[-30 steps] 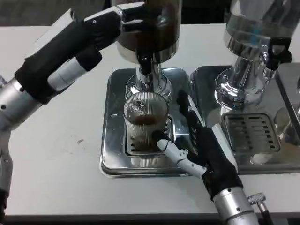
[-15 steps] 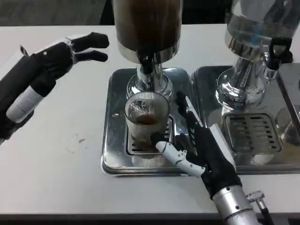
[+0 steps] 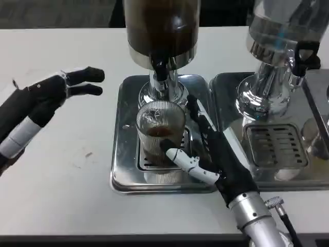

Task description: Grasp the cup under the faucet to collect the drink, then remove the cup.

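Judging the drink collected, we hold the right hand (image 3: pixel 218 159) fingers open beside the cup (image 3: pixel 160 135) at frame centre, left hand (image 3: pixel 49 92) spread, next lifting it clear of the faucet (image 3: pixel 159 69).

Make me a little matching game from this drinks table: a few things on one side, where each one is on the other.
Things:
1. cup
2. left robot hand
3. right robot hand
4. clear dispenser

Places:
A. over bare table, left of the tray
B. far right, above its own drip grate
C. under the dark dispenser's faucet
D. open at the cup's right side

Pairs: 1-C, 2-A, 3-D, 4-B
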`<state>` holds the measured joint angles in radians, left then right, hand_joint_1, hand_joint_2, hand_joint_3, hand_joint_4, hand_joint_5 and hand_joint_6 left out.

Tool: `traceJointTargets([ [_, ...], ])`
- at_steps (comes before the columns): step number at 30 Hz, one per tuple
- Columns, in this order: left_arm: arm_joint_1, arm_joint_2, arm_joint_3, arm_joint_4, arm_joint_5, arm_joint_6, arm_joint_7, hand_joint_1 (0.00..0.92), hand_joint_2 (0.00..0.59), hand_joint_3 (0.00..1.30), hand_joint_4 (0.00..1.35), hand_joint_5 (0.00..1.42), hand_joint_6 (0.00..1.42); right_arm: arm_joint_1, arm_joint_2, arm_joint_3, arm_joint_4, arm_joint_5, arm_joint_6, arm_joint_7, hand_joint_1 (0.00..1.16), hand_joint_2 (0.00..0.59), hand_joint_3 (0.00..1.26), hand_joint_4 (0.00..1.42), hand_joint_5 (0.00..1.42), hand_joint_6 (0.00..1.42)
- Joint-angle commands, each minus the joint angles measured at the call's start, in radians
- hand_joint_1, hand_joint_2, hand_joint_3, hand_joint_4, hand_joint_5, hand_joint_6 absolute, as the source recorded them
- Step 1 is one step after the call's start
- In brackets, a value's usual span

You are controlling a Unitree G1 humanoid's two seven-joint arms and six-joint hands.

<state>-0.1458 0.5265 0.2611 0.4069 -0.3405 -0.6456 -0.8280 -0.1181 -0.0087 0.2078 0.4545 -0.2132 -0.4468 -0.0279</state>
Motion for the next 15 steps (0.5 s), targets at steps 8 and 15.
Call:
traceJointTargets([
  [8, 0.052, 0.020, 0.009, 0.022, 0.022, -0.007, 0.026, 0.000, 0.073, 0.33, 0.22, 0.29, 0.19, -0.082, 0.009, -0.010, 0.124, 0.018, -0.084, 0.007, 0.61, 0.217, 0.00, 0.00, 0.00, 0.00],
  [15, 0.061, 0.029, 0.010, 0.021, 0.021, -0.001, 0.030, 0.000, 0.074, 0.37, 0.23, 0.30, 0.19, -0.122, 0.008, -0.001, 0.202, 0.003, -0.110, 0.018, 0.67, 0.201, 0.00, 0.00, 0.00, 0.00],
])
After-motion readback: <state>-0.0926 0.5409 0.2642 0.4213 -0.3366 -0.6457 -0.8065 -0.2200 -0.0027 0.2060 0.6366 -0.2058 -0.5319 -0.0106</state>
